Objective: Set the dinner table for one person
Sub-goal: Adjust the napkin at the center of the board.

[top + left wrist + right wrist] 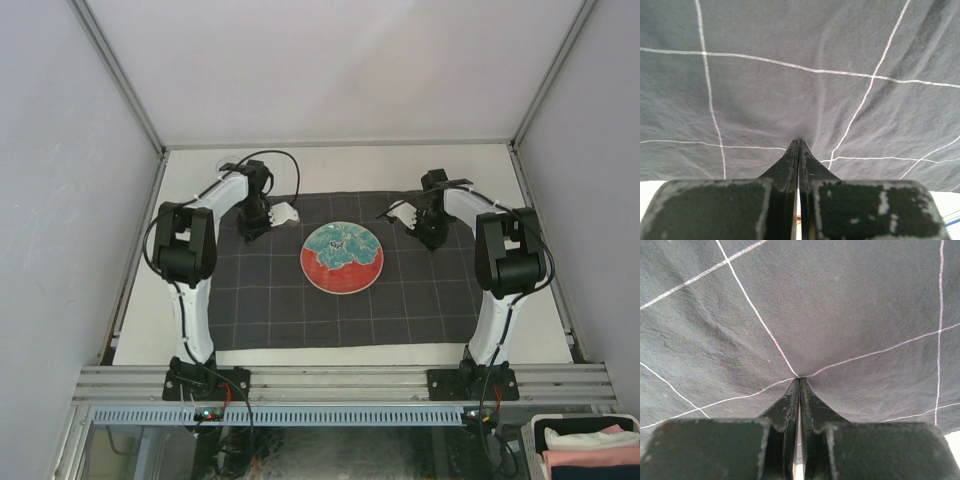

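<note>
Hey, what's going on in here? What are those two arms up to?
A dark grey checked cloth lies spread on the off-white dinner table, a red and teal plate at its middle. The left gripper and right gripper are closed with tips at the cloth near its far edge; the fabric puckers toward each, so they seem to pinch it, perhaps to straighten it.

Left arm (195, 318) white, black-jointed, its claw (799, 146) scuffed black
</note>
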Controlling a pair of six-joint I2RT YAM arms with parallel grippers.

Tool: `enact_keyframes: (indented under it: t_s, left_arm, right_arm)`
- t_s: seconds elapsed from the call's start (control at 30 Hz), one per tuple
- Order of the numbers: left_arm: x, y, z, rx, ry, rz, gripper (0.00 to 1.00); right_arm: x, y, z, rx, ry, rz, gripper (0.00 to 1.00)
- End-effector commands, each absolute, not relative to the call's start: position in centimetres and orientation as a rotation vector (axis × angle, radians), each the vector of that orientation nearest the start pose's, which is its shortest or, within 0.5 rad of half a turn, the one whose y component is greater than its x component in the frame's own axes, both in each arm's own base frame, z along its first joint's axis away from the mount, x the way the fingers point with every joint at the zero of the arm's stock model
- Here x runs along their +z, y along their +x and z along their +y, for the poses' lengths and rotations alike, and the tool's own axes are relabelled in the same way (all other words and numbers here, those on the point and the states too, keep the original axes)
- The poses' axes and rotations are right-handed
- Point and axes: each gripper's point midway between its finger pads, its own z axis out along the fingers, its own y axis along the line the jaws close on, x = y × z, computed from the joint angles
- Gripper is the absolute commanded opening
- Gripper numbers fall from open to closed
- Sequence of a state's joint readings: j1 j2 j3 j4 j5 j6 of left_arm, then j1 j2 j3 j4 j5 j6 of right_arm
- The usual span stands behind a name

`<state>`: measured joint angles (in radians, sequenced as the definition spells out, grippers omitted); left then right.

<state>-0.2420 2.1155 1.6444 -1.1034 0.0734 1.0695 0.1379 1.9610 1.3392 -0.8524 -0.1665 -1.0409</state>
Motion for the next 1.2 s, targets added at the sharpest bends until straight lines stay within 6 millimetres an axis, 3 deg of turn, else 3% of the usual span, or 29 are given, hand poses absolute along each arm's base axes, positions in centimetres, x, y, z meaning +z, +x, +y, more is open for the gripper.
enact_keyframes:
  t_s: [0.0, 0.5, 0.73, 0.9, 1.0, 1.17]
  left_arm:
    - [3.9, 39.3, -7.2, -0.065, 1.926, 2.409, 0.0]
    - [4.1, 40.7, -7.4, -0.039, 1.955, 2.367, 0.0]
    - [5.5, 41.4, -8.8, -0.075, 1.881, 2.287, 0.0]
    - [8.0, 42.1, -10.0, -0.071, 1.844, 2.213, 0.0]
    - [8.5, 42.7, -10.3, -0.05, 1.831, 2.172, 0.0]
    - [8.3, 42.9, -10.8, -0.095, 1.815, 2.188, 0.0]
  right_arm:
    - [-2.1, 35.2, 4.5, 0.219, -1.67, 2.467, 0.0]
    - [-2.0, 34.7, 5.5, 0.246, -1.639, 2.467, 0.0]
    - [1.6, 37.2, 7.0, 0.248, -1.533, 2.344, 0.0]
    - [5.2, 39.6, 7.9, 0.254, -1.487, 2.287, 0.0]
    - [5.7, 41.3, 7.8, 0.211, -1.496, 2.269, 0.0]
    - [6.0, 42.2, 7.4, 0.196, -1.515, 2.283, 0.0]
